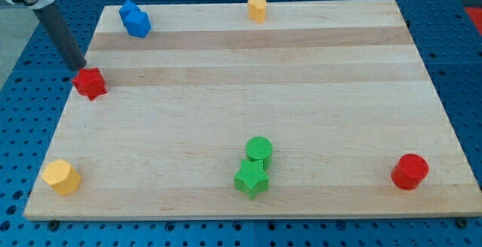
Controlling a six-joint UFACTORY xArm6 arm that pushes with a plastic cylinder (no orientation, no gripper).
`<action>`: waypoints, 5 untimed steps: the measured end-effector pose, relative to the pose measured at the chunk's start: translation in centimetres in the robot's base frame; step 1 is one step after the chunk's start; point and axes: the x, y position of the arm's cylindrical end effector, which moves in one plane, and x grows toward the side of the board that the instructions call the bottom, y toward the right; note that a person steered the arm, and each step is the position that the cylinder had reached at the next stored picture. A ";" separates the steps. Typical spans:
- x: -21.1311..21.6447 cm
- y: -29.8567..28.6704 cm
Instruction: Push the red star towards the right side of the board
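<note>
Red star-shaped block sits at the left edge of the pale wooden board, roughly a third of the way down from the board's top edge. The dark rod enters from the view's top left; its upper end shows where it joins the grey-white end of the arm, which is partly cut off by the frame. My tip sits just at the upper-left corner of the red star, touching or nearly so; actual contact cannot be confirmed from this angle. The rod has no jaws, so nothing is held. The blue block near the board's top left has an irregular shape, hard to make out exactly. A yellow block at the top edge looks roughly heart-like or cylindrical, uncertain. An orange-yellow hexagonal block lies at the bottom left corner. A green cylinder touches a green star just below it, near the bottom centre. A red cylinder stands at the bottom right, well apart from the red star.
</note>
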 end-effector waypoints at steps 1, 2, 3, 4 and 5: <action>3.3 -0.1; 5.7 0.3; 5.9 3.7; 4.6 7.2; 1.1 7.7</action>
